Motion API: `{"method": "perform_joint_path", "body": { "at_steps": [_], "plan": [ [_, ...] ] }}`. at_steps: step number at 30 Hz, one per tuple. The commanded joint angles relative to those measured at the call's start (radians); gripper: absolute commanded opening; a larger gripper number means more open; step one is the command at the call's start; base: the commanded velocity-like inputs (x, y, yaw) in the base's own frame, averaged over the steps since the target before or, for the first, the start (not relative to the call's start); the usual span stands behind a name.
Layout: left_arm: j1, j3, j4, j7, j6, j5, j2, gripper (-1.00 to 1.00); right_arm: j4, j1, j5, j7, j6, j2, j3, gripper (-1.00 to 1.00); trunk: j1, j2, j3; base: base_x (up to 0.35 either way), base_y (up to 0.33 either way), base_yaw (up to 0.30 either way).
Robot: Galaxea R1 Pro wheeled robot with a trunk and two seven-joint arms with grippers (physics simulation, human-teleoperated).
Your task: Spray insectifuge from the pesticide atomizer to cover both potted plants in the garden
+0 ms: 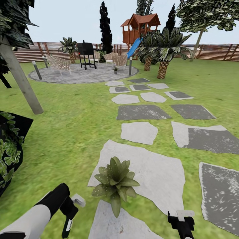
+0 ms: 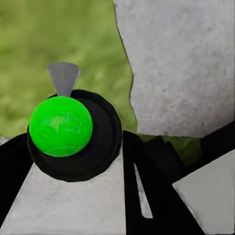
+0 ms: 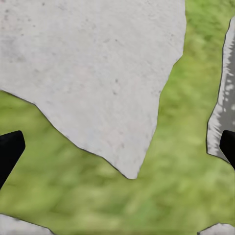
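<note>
One potted plant (image 1: pixel 115 182), a low rosette of pointed green leaves, stands on a pale stepping stone (image 1: pixel 156 172) just ahead of me. A second small potted plant (image 1: pixel 115 69) sits far off on the round paved patch (image 1: pixel 79 75). My left gripper (image 1: pixel 70 212) hangs left of the near plant, shut on the pesticide atomizer (image 1: pixel 78 200). In the left wrist view the atomizer (image 2: pixel 73 134) is a dark round body with a bright green top and a grey nozzle, between black fingers (image 2: pixel 147 186). My right gripper (image 1: pixel 181 218) is open over grass, right of the plant.
Grey stepping stones (image 1: pixel 142 112) lead across the lawn to the patch, where a black grill (image 1: pixel 86 53), wicker chairs and bollard lamps (image 1: pixel 36 69) stand. A tree trunk (image 1: pixel 23 83) and a dark leafy planter (image 1: pixel 10 149) are at left. Palms (image 1: pixel 162 66) and a brown fence (image 1: pixel 215 51) stand behind.
</note>
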Motion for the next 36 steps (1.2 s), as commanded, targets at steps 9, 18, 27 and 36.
{"method": "perform_joint_path", "body": {
  "at_steps": [9,18,27,36],
  "plan": [
    [0.014,0.024,-0.003,0.1,0.0,0.128,-0.005,-1.0,0.001,-0.001,0.001,-0.009,-0.001,0.0,0.008,1.0,0.0,0.0,-0.001,0.0,0.0,0.001],
    [0.037,0.073,-0.013,0.136,-0.034,0.173,-0.002,-1.0,0.001,-0.001,0.0,-0.011,-0.001,-0.002,0.008,1.0,0.0,0.0,-0.001,0.0,-0.066,0.161],
    [0.037,0.109,-0.019,0.137,-0.038,0.175,-0.003,-1.0,0.001,-0.001,-0.001,-0.012,0.0,-0.009,0.007,1.0,0.0,0.0,-0.001,0.0,-0.262,0.005],
    [0.037,0.11,-0.019,0.138,-0.038,0.175,-0.003,-1.0,-0.001,-0.001,-0.001,-0.011,-0.001,-0.004,0.008,1.0,0.0,0.0,-0.001,-0.042,-0.258,0.045]
  ]
}}
